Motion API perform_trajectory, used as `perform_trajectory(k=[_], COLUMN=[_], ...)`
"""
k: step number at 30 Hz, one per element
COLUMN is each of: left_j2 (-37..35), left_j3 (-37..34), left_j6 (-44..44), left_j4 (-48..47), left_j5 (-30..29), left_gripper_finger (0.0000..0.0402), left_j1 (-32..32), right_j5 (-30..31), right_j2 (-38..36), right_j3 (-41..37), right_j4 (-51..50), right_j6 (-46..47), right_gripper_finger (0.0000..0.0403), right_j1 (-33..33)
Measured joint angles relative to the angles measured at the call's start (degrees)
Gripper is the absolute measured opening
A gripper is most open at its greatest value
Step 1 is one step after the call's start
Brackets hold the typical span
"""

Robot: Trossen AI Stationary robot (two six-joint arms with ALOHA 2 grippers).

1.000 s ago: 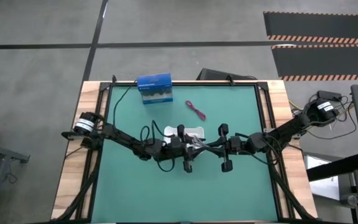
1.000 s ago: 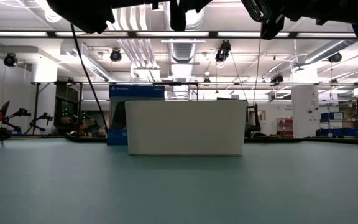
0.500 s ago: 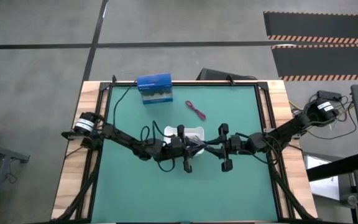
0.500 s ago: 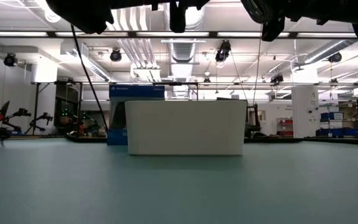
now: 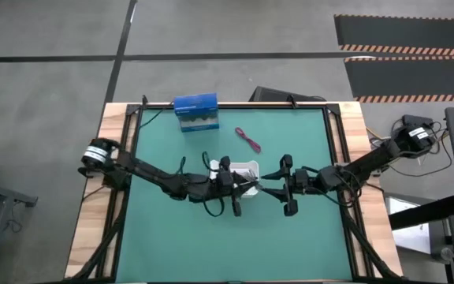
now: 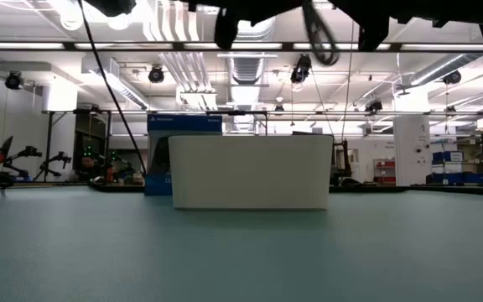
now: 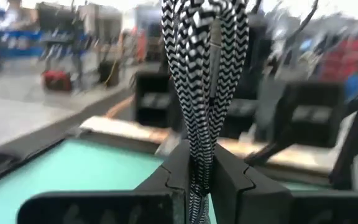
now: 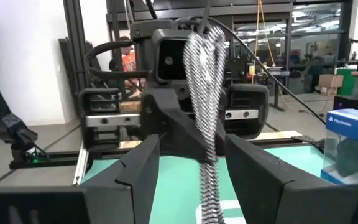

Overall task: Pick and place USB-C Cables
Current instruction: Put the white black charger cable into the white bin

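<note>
A black-and-white braided, grey-silver USB-C cable bundle [image 7: 204,62] hangs in the air near the white tray [image 5: 243,168], close to the tray's near side. My left gripper [image 7: 197,155] is shut on it and shows in the high view [image 5: 247,184]. My right gripper [image 8: 191,149] faces it from the right [image 5: 268,186]. It is open, with one finger on either side of the bundle [image 8: 204,93] and not touching it. A magenta-red cable [image 5: 248,140] lies flat on the mat beyond the tray. My left gripper pinches the braided bundle partway along its length [image 7: 197,146] between its two fingers. The fingers come level from the table's left and lie across the bundle. The bundle stands roughly upright, its looped strands reaching above and below the fingers, lifted clear of the table.
A blue box [image 5: 195,112] stands at the mat's far edge, left of centre, and shows behind the tray [image 6: 250,172] in the low view. Open green mat lies on the near half of the table. A person stands in the room behind the left arm [image 8: 128,59].
My left arm has changed its pose: its shoulder end has swung toward the table's left edge and the arm lies more stretched out. Both grippers stay meeting by the tray's near side. In the low view a dark loop now hangs at the top.
</note>
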Motion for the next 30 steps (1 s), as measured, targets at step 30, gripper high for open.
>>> perform_trajectory(k=[30], left_j2=[-9.5], left_j3=[15.8], left_j6=[-26.9], left_j4=[-71.2], left_j5=[-0.1], left_gripper_finger=[0.0017], left_j1=[2.9], right_j5=[0.0], right_j2=[-24.2], right_j3=[-0.1], right_j4=[-24.2], right_j6=[-10.5], right_gripper_finger=[0.0146], right_j1=[0.0])
